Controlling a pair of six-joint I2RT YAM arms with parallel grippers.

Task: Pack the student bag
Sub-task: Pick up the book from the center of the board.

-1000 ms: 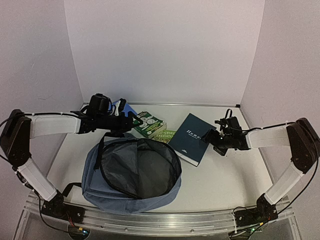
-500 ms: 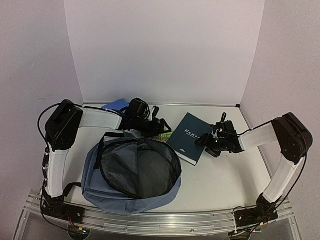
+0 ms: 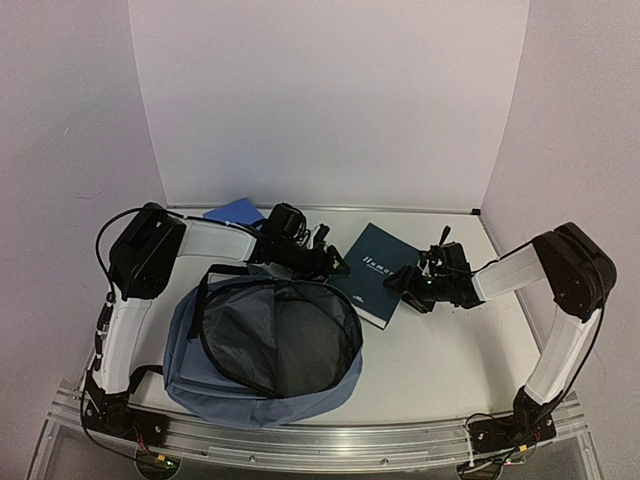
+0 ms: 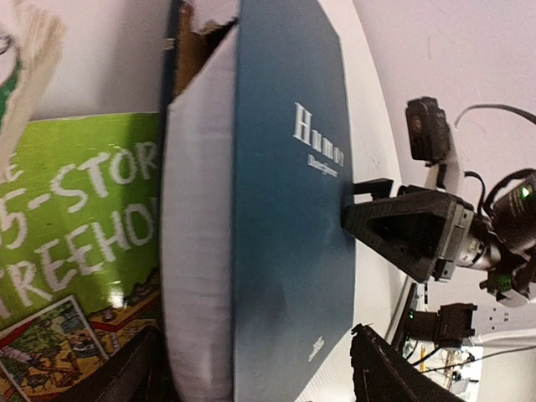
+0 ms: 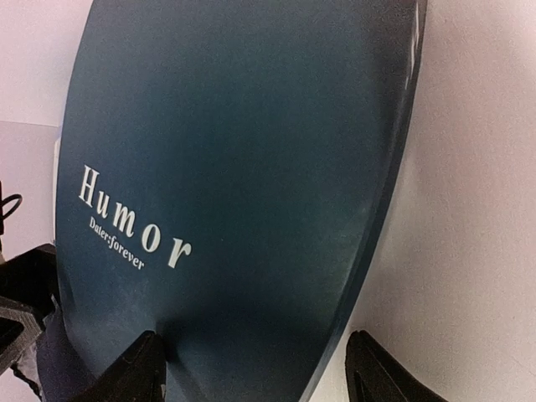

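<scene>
Fingers of the left gripper are spread either side of the dark Humor book. Fingers of the right gripper are parted astride its opposite edge. No firm grip can be confirmed. The student bag is laid unzipped near the arm bases, mouth up, nothing seen inside. Packing is judged barely begun: Humor book, green book and blue book are all out on the table.
</scene>
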